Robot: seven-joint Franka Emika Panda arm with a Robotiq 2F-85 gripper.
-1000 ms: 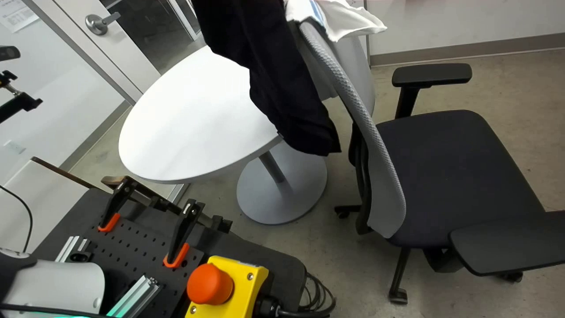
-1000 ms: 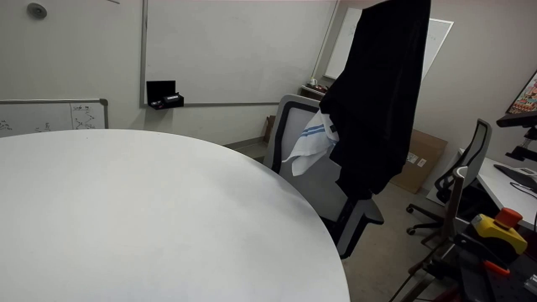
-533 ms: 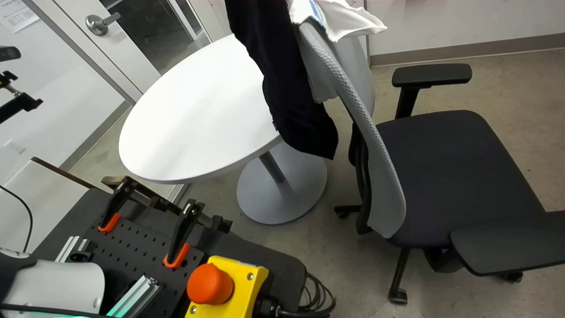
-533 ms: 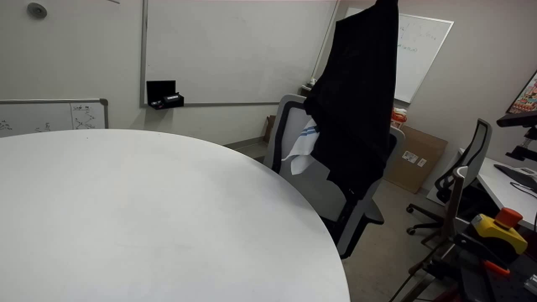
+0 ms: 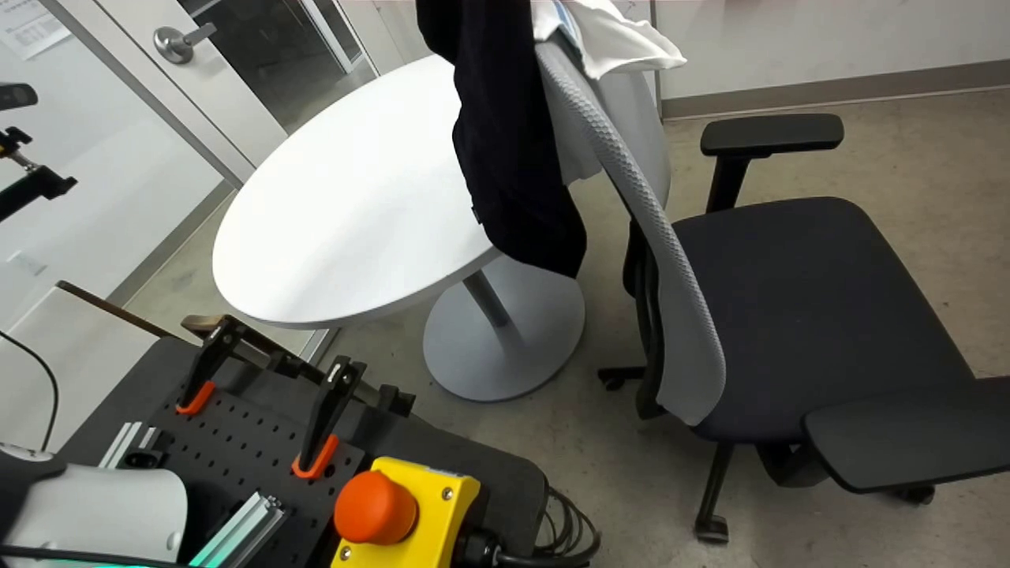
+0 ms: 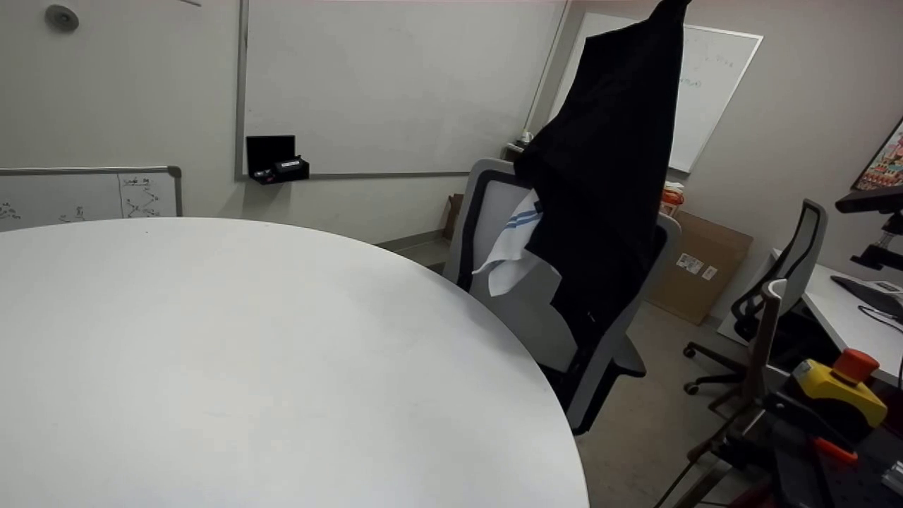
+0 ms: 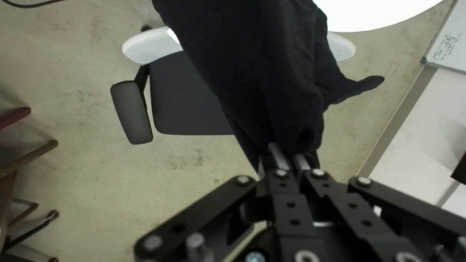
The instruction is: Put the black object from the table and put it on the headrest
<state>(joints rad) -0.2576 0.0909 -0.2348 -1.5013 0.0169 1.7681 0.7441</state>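
The black object is a black cloth [image 5: 505,142] that hangs down beside the office chair's grey backrest [image 5: 631,181]. In an exterior view it hangs in front of the backrest and narrows to a peak [image 6: 614,141] at the top edge. In the wrist view my gripper [image 7: 289,156] is shut on one end of the cloth [image 7: 247,54], which spreads away over the chair. The gripper is out of both exterior views. A white towel with blue stripes [image 5: 611,39] lies over the backrest top, partly hidden by the black cloth [image 6: 518,247]. I see no separate headrest.
A round white table [image 5: 355,197] stands beside the chair, its edge close to the hanging cloth. The chair has a dark seat [image 5: 813,315] and armrests [image 5: 773,134]. A yellow box with a red button [image 5: 426,505] and clamps [image 5: 331,402] sit on the dark bench.
The black cloth has swung: in one exterior view its upper part has shifted right and its lower end slightly left. In another it has moved left overall, then slightly back right.
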